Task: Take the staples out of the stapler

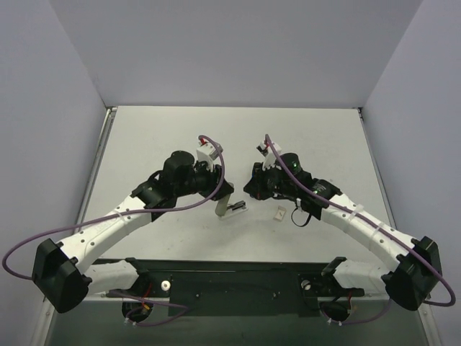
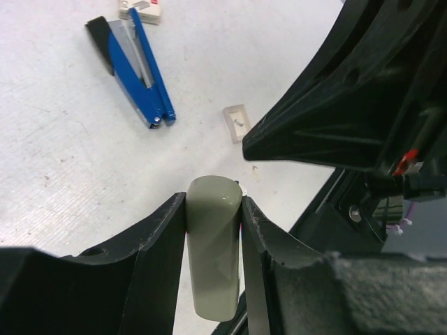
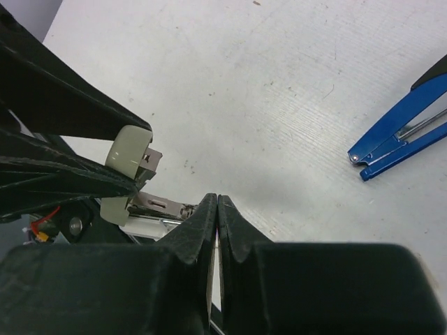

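The blue stapler (image 2: 134, 68) with a black end lies on the table with its two arms spread. It also shows at the right edge of the right wrist view (image 3: 398, 139). My left gripper (image 2: 214, 202) is shut on a grey-green stapler-like body (image 1: 222, 205) and holds it upright. A metal rail (image 3: 159, 204) sticks out of that body toward my right gripper (image 3: 218, 202). My right gripper is shut, with its tips beside the rail. No staples can be made out.
A small pale piece (image 2: 236, 123) lies on the table between the held body and the blue stapler, and shows in the top view (image 1: 279, 213). A white box (image 2: 140, 8) lies just past the stapler's black end. Both arms meet at mid-table.
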`<state>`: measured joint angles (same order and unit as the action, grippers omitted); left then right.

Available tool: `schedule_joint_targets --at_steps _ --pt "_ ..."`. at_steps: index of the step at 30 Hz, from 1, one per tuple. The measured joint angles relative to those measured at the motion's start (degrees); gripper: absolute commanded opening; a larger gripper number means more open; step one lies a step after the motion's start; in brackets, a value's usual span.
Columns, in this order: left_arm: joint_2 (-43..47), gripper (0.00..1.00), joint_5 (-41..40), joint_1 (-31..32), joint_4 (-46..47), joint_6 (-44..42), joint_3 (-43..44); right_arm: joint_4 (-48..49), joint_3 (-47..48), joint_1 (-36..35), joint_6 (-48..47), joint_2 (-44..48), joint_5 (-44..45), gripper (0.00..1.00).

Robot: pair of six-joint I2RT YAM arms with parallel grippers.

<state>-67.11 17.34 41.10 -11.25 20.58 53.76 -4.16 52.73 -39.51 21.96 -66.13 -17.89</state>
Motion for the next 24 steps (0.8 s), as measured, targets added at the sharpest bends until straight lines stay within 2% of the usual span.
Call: schedule_joint_targets --at_steps 9,19,24 --pt "-3.2 0.0 -6.6 0.1 -0.3 1.3 0.8 13.6 -6.6 -3.4 4.7 -8.5 4.6 0.0" --pt "-4.9 0.0 -10.1 0.1 -0.4 2.8 1.9 32.0 -12.3 -4.5 7.0 -14.0 3.6 0.0" --pt "-6.1 0.0 -12.4 0.1 -1.1 3.3 2.0 38.0 -14.4 -4.6 8.0 -16.7 1.9 0.0"
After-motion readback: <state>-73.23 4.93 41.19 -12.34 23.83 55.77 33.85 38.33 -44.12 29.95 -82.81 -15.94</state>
